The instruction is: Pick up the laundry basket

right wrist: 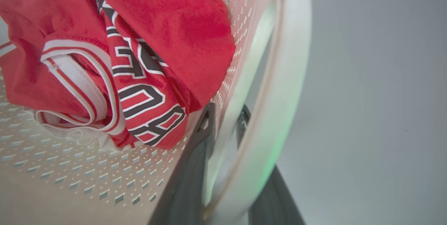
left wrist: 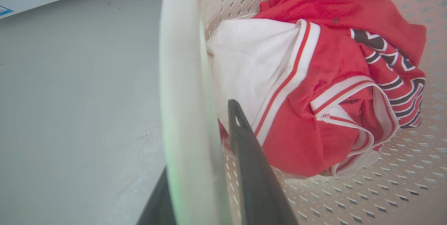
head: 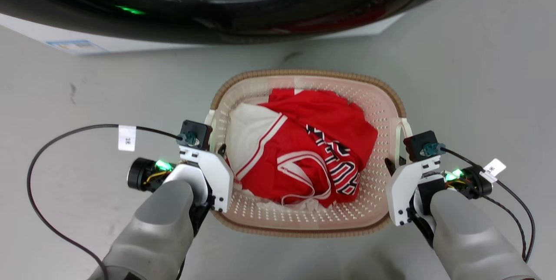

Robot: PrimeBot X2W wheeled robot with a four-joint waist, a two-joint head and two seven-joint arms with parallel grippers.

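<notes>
The left gripper (head: pixel 216 149) straddles the white left handle (left wrist: pixel 178 78), one finger inside the wall and one outside, jaws narrowed tight onto it; between the arms the laundry basket (head: pixel 304 73) stands before the washing machine (head: pixel 217 2) (a red jersey (head: pixel 304 141) bundled inside); the right gripper (head: pixel 396 162) mirrors that pinch on the right handle (right wrist: pixel 290 78), presumably so the load rises level.
</notes>
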